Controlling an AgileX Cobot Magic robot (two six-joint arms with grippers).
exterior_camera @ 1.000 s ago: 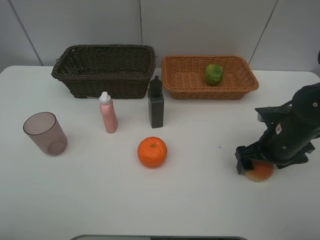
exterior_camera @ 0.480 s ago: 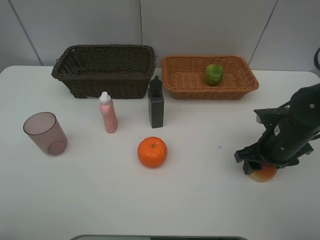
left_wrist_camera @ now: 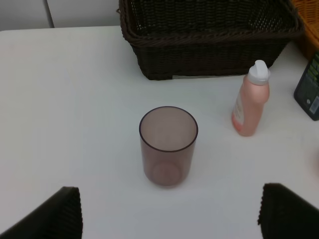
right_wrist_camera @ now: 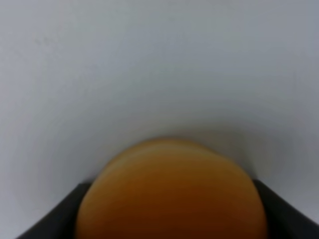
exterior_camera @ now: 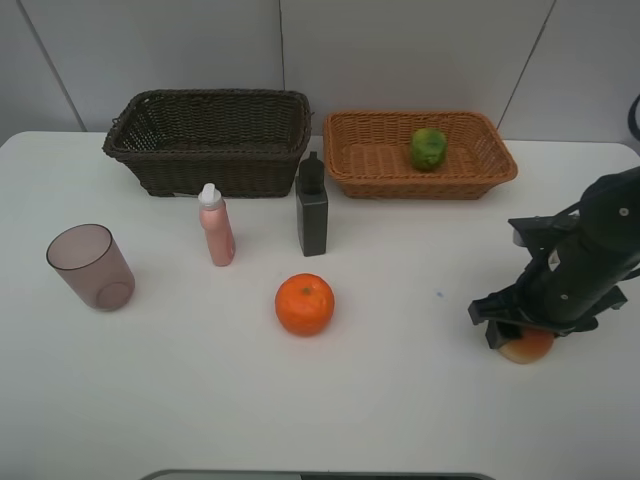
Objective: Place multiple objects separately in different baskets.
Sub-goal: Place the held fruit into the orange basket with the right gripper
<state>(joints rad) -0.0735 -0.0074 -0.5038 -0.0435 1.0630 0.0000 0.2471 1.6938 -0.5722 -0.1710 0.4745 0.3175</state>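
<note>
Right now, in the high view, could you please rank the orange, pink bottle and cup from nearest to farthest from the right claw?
From the right claw, closed on the peach at the right:
1. Orange, near the middle.
2. Pink bottle, left of centre, before the dark basket.
3. Cup, far left.

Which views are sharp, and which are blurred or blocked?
Exterior high: sharp, evenly lit, soft shadows; the right gripper covers most of the peach. Left wrist: sharp on the cup, no glare. Right wrist: out of focus, the peach a soft blur, likely too close to the lens.
</note>
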